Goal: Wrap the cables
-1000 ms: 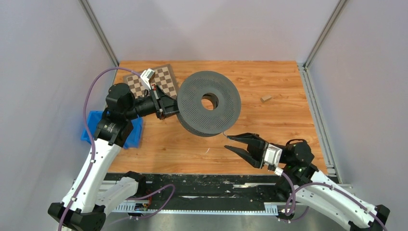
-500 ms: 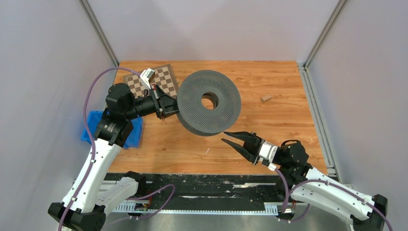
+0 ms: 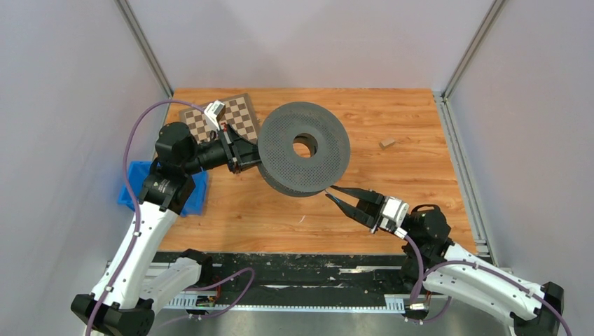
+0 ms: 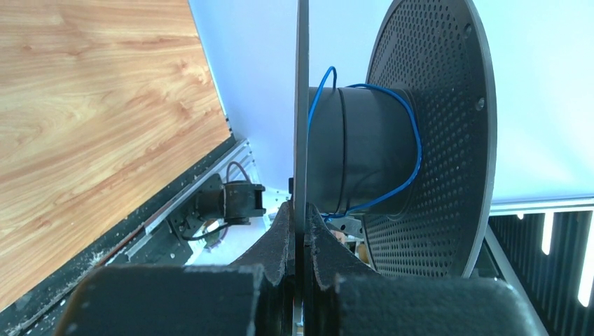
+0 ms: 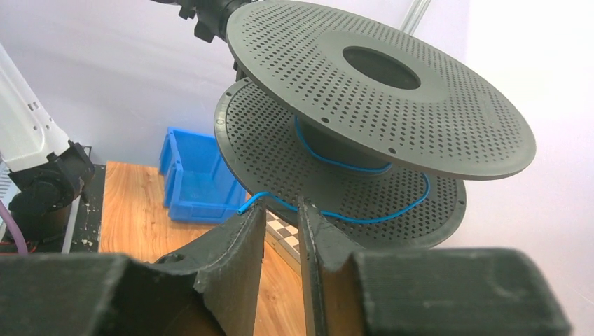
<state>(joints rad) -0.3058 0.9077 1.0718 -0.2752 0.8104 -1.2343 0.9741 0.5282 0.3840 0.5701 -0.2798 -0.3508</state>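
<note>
The thin blue cable (image 5: 337, 165) is on the dark grey perforated two-disc spool (image 3: 280, 150), laid in a few slack turns around the hub between the discs. In the left wrist view the turns slant across the hub and one loop stands off it near the top. Its free tail comes out over the lower disc's rim. It runs crosswise over the tips of your right gripper (image 5: 281, 213), and the cut end points off to the left of that view, toward the blue plastic bin (image 5: 196, 175).

Your right jaws stand a narrow gap apart, just beside the spool's near edge. The tail lies across the two fingers, not along the gap, and you cannot tell from here whether it touches them. Your left gripper (image 4: 300, 213) is clamped on the thin edge of one disc and holds the whole spool tilted above the wooden table (image 3: 392, 126).

Watch for these:
- If you close now, the jaws will likely meet under the tail and miss it, because it bridges the tips.
- If you pull without tension, the slack turns could spring off the hub.
- If you push forward, your fingers could strike the lower disc, and the spool, held by one rim only, could swing in the left jaws.
</note>
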